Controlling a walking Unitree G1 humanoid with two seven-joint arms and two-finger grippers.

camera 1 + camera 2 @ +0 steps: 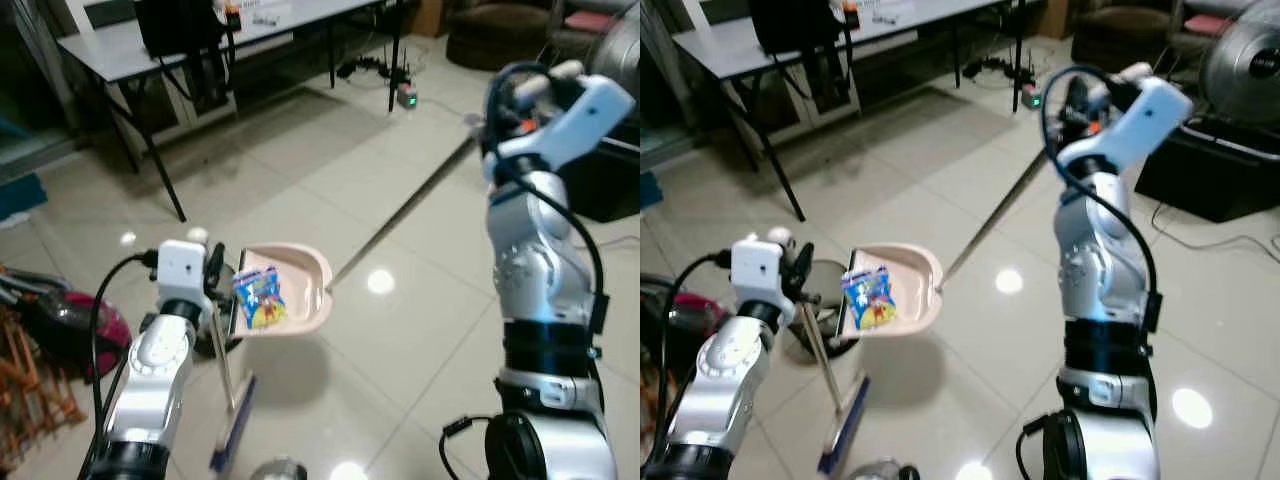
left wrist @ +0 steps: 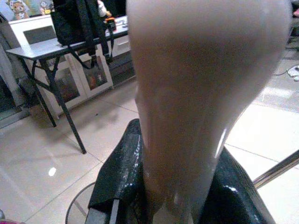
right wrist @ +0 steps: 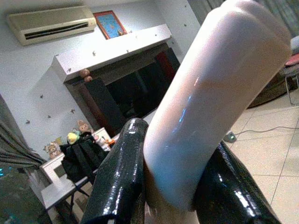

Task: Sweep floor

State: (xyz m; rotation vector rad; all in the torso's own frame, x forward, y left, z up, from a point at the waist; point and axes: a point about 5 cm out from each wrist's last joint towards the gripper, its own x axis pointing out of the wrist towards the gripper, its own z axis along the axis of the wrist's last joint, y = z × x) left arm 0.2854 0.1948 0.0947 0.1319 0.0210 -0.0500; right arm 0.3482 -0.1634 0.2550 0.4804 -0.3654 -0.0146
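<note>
Right gripper [image 3: 168, 186] clamped round pink grip [image 3: 210, 102], raised, tilting pan [image 1: 290, 290]. Left gripper [image 2: 163, 186] closed on broom [image 1: 228, 400], beside pan holding wrapper [image 1: 260, 298], bin [image 1: 825, 310] just below — probably for tipping.

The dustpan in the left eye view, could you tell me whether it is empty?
No, a blue and yellow snack packet lies inside the pink dustpan, which is lifted off the floor.

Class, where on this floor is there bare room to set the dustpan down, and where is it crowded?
Bare tiles lie between the folding table and the dustpan. Crowded beside the left claw: bin, broom.
</note>
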